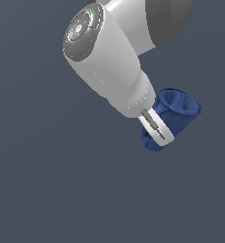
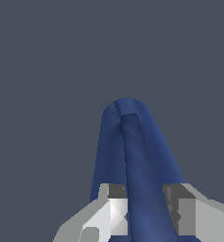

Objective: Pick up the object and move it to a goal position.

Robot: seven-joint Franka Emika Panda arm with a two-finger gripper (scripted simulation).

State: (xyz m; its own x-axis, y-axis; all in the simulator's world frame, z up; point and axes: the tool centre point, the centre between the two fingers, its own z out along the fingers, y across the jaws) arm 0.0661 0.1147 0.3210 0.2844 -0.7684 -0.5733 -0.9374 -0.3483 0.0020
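Note:
The dark blue faceted mug (image 1: 179, 110) lies tilted at the end of my arm, right of centre in the exterior view. My gripper (image 1: 155, 129) is shut on it, and one white finger crosses its near side. In the wrist view the mug (image 2: 132, 142) sits between my two fingers (image 2: 114, 208), and its wall fills the gap at the gripper (image 2: 146, 201). A raised blue strip runs along the mug there. The handle does not show clearly. I cannot tell whether the mug rests on the surface or hangs above it.
A flat dark grey surface (image 1: 47, 190) fills the background in both views. My white arm (image 1: 104, 61) reaches in from the top of the exterior view. No other objects or edges show.

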